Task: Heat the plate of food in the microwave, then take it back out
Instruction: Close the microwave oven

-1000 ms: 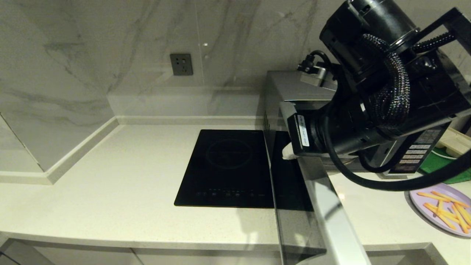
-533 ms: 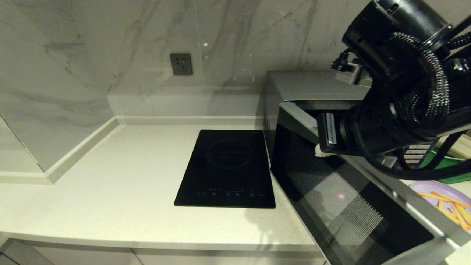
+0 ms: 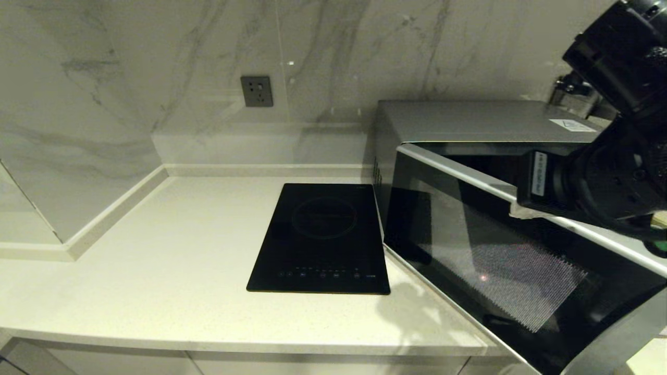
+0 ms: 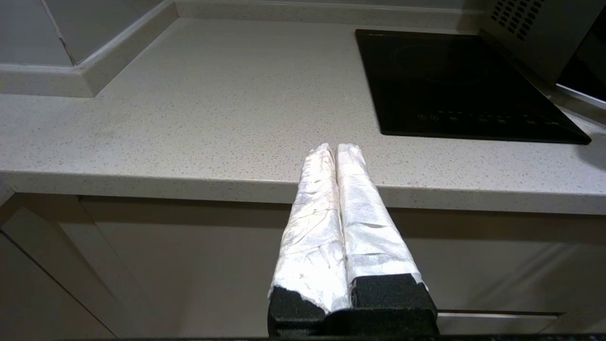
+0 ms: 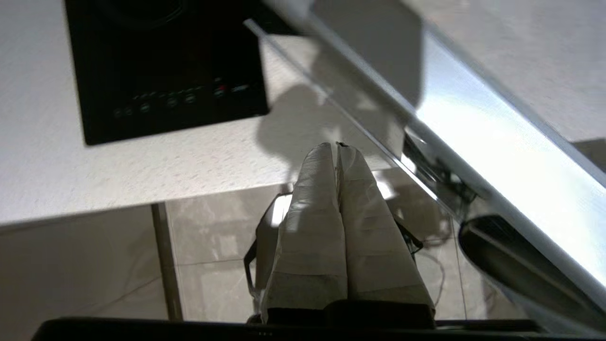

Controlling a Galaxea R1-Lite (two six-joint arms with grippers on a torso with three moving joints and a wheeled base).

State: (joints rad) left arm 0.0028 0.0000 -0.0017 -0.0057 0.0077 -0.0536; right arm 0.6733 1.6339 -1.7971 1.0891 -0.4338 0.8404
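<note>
The silver-grey microwave point(image 3: 469, 120) stands at the right of the counter. Its dark glass door point(image 3: 521, 271), hinged on the left, stands partly open at a slant. My right gripper point(image 3: 515, 211) is shut with nothing in it, its white-wrapped tips against the outer face of the door near its top edge. The right wrist view has the shut fingers point(image 5: 312, 199) beside the door's silver band point(image 5: 497, 142). The plate of food is out of view. My left gripper point(image 4: 336, 148) is shut and empty, parked low in front of the counter's edge.
A flat black induction hob point(image 3: 323, 234) lies on the pale counter point(image 3: 182, 250) just left of the microwave. A wall socket point(image 3: 257, 91) sits on the marble back wall. The counter's left side ends at a raised corner ledge point(image 3: 104, 219).
The microwave door has swung from wide open toward the oven, with my right gripper moving right along with it. The plate, seen earlier at the far right, is now covered.
</note>
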